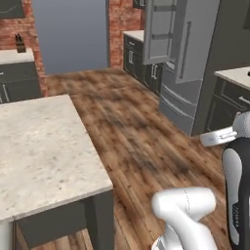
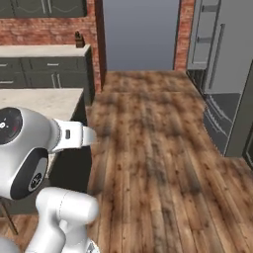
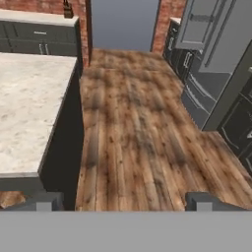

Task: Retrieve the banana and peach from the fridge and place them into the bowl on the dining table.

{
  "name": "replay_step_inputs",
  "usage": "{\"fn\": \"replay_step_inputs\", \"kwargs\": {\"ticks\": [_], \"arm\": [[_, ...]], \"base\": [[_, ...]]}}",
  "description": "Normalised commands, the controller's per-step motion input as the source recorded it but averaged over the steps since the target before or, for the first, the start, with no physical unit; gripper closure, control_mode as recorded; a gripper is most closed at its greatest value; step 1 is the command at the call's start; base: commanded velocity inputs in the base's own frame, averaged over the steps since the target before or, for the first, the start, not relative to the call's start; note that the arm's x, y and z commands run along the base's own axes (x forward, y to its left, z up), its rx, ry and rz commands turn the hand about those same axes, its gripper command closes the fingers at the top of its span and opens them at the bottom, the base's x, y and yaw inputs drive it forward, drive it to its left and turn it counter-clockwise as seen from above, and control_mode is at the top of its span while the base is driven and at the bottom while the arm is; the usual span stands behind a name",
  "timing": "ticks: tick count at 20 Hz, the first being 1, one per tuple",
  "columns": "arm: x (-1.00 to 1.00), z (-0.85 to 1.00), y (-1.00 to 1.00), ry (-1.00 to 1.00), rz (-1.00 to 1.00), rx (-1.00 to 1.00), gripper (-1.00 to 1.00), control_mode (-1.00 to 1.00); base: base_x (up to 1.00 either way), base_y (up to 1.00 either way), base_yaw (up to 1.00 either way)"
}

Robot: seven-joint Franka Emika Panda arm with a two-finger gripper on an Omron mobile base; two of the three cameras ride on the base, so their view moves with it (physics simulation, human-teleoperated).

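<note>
Currently gripper (image 3: 125, 201) spread wide, holding nothing, fridge (image 1: 188, 63) upper right of frame with both doors open; risk: base driving in clips an open door or counter (image 1: 44, 146) corner.

The fridge (image 1: 188, 73) stands tall and grey at the far right of the room, across the wooden floor. Its left door (image 1: 161, 31) is swung open, showing door shelves; the right door is open too, with a long bar handle (image 1: 185, 49) and drawers (image 1: 178, 105) below.
</note>
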Motion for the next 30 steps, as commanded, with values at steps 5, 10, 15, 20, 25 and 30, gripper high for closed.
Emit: {"fn": "replay_step_inputs", "kwargs": {"ticks": [5, 10, 15, 20, 25, 30], "arm": [[0.0, 0.0, 0.0, 0.0, 0.0, 0.0, -1.0, 1.0], [0.0, 0.0, 0.0, 0.0, 0.0, 0.0, -1.0, 1.0], [0.0, 0.0, 0.0, 0.0, 0.0, 0.0, -1.0, 1.0], [0.0, 0.0, 0.0, 0.0, 0.0, 0.0, -1.0, 1.0], [0.0, 0.0, 0.0, 0.0, 0.0, 0.0, -1.0, 1.0], [0.0, 0.0, 0.0, 0.0, 0.0, 0.0, -1.0, 1.0]], "base": [[0.77, -1.0, -0.15], [0.89, -0.9, -0.04], [1.0, -0.17, 0.07], [1.0, 0.24, 0.14], [1.0, 0.33, 0.18], [1.0, 0.32, 0.17]]}}
